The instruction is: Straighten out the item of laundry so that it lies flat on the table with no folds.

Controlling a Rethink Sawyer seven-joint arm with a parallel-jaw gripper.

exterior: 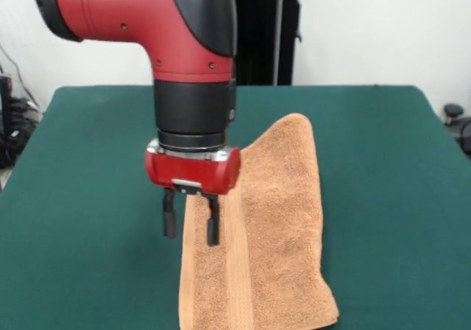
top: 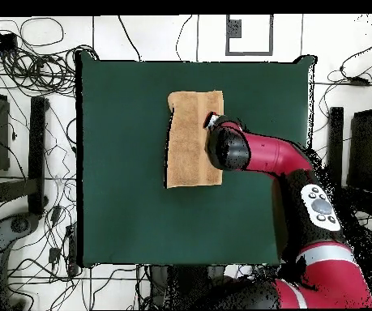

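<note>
Hanging over the large dark green felt-covered table (exterior: 88, 197) is the red and black robot arm (exterior: 188, 43), its wrist pointing down at a slight tilt. The black two-fingered gripper (exterior: 191, 223) is standing with its fingers spread apart and nothing between them, poised at the left edge of the light orange-tan terry hand towel (exterior: 276, 234) as the front view shows it. One fingertip is showing against the green cloth, the other against the towel's edge; whether either is touching the fabric cannot be told.

The towel is lying as a long, narrow strip running from the table's middle toward the camera-side edge, with a woven band (exterior: 237, 271) running along its length. Its far corner is rising to a rounded point, and its near end is reaching the bottom of the front view.

From overhead, the towel (top: 190, 138) is sitting in the upper middle of the table (top: 116, 202), and the arm's wrist (top: 225, 147) is covering part of its right side.
</note>
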